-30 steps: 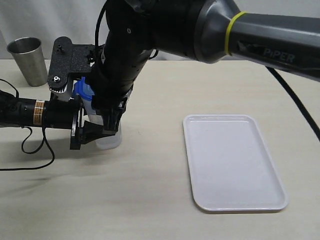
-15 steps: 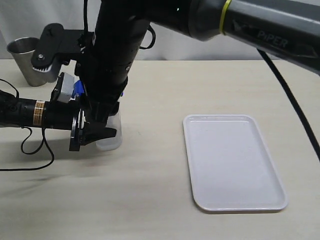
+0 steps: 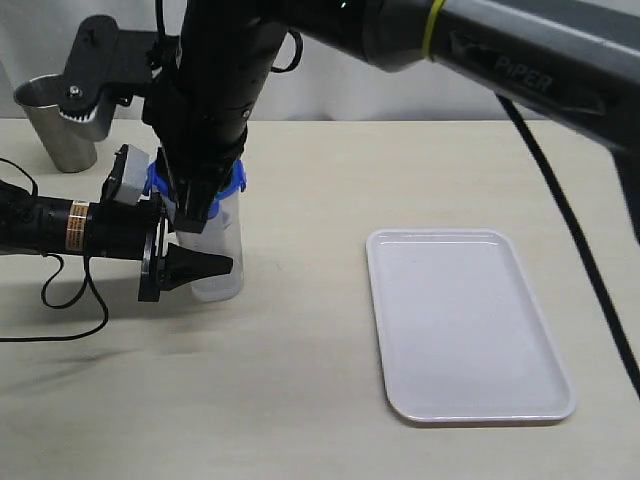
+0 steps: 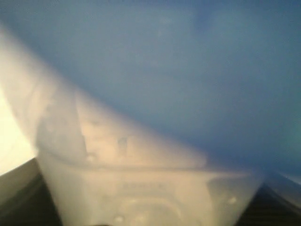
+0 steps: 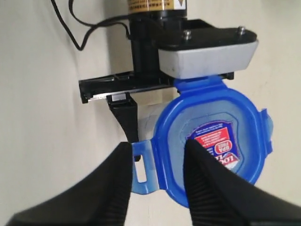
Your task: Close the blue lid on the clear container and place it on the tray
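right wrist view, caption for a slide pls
Partly open right gripper astride a flap of the blue lid, which sits on the clear container

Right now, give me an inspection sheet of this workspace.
Surface: beige table.
Job's things: blue lid sits on the clear container, a flap sticking out; tray holds nothing.
Clutter: steel cup, upright, far left.
Grippers: left gripper closed around the container; right gripper partly open over the lid's flap.
Cables: black cable beside the left arm; another hanging from the right arm.
Surroundings: pale backdrop.
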You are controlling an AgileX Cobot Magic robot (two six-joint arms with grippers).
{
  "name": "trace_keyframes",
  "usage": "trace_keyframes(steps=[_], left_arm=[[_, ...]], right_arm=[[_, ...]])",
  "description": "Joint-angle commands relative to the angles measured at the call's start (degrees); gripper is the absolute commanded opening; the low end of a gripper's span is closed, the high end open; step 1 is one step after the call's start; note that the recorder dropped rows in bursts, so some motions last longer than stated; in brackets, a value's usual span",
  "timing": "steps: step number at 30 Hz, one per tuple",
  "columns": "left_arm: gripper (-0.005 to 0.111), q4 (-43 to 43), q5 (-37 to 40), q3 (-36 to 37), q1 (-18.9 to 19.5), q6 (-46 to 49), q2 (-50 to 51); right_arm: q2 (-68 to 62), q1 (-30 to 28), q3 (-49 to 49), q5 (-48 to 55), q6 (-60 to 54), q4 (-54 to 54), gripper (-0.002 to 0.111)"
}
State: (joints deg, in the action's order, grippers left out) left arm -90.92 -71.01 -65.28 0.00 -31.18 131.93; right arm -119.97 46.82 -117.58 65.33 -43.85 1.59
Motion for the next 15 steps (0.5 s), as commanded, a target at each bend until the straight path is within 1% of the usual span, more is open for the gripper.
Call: trace_keyframes(steps=[1,6,10,15], left_arm=[[0.0,-0.75,1.04,-0.11,-0.07,-0.21,0.19],[0.0,-0.75,1.04,-0.11,-0.07,-0.21,0.19],[0.0,-0.89,1.04,-0.11,-0.07,-0.21,0.19],[0.0,-1.0,1.04,-0.11,-0.07,-0.36,0.19]], right_arm=[[-1.9,-0.18,-0.01,1.41,-0.11,-2.26,0.034],[-3.13,-0.18,-0.01,4.27,-1.73,-3.04,0.034],[-4.64,-0.18,-0.01,3.43,0.19,-7.21,0.034],[-6.42,-0.06,2.26,2.59,-1.31,-7.64,0.034]])
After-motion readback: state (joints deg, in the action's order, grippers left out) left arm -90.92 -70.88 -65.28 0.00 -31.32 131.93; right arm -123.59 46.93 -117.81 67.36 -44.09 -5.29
